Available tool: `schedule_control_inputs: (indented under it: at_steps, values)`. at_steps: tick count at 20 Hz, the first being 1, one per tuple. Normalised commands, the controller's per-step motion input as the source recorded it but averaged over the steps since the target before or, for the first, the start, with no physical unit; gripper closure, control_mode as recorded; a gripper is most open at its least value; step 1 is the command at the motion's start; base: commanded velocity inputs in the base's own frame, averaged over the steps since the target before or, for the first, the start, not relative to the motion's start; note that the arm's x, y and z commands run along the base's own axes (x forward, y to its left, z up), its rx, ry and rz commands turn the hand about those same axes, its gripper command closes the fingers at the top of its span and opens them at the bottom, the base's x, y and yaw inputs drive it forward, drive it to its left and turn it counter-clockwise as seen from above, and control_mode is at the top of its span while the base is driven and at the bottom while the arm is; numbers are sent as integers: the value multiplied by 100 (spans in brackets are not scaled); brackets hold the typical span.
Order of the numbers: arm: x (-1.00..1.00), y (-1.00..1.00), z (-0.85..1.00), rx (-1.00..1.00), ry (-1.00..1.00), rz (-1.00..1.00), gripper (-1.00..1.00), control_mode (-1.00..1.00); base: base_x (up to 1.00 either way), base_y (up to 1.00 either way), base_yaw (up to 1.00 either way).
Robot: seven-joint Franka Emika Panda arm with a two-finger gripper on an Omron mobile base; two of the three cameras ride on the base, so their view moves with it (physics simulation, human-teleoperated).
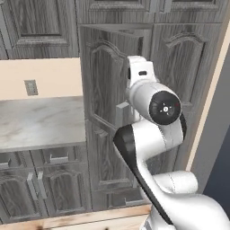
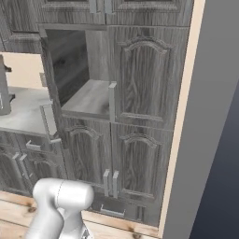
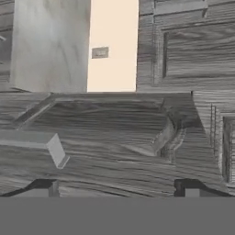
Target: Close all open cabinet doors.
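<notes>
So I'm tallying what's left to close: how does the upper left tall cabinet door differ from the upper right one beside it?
The upper left door stands swung open, while the upper right door sits shut, flush with the cabinet front. The left door leaves a shelf and the dark inside exposed; the right door hides its side. The gripper faces the left door's panel up close, not the right door. Both are dark grey wood-grain with arched panels and vertical bar handles.
</notes>
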Motion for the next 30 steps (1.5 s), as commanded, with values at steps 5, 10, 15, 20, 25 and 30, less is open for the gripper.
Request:
schedule_control_inputs:
  at_steps: [5, 10, 15, 20, 25, 30]
  values:
    - [99, 6, 0, -17, 0, -26, -100, -100, 0, 0, 0]
    - [86, -2, 0, -13, 0, -17, -100, -100, 0, 0, 0]
    - [62, -19, -4, -11, 0, -10, -100, -100, 0, 0, 0]
    - [50, -40, -10, -9, -2, -4, -100, -100, 0, 0, 0]
    - [63, -49, -11, -7, -2, -1, -100, -100, 0, 0, 0]
    - [76, -51, -7, -3, 0, 0, -100, -100, 0, 0, 0]
